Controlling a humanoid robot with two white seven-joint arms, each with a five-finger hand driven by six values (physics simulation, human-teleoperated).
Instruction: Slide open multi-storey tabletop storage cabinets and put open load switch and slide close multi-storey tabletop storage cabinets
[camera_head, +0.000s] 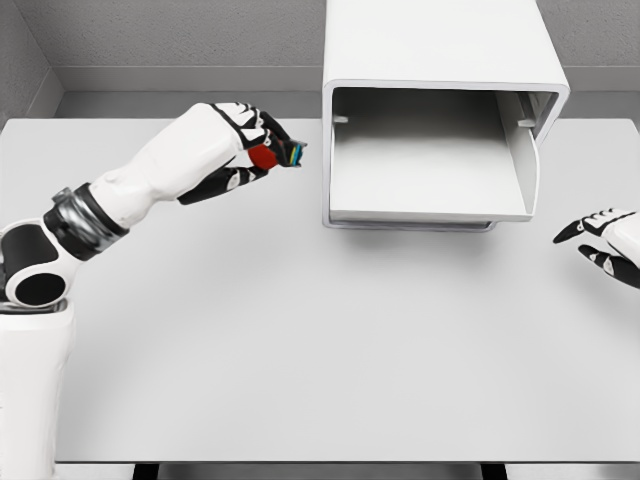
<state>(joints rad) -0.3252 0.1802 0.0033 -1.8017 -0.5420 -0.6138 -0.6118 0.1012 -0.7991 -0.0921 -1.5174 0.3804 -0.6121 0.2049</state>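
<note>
There are no words, numbers or signs to read here. The white storage cabinet (440, 60) is plain, and so is the table (320, 340).

One white storage cabinet (440, 110) stands on one grey table (300, 350), with one drawer (430, 190) pulled out. One red load switch (266, 156) shows. Two robot hands appear: the left hand (245, 145) and right hand (605, 245).
</note>
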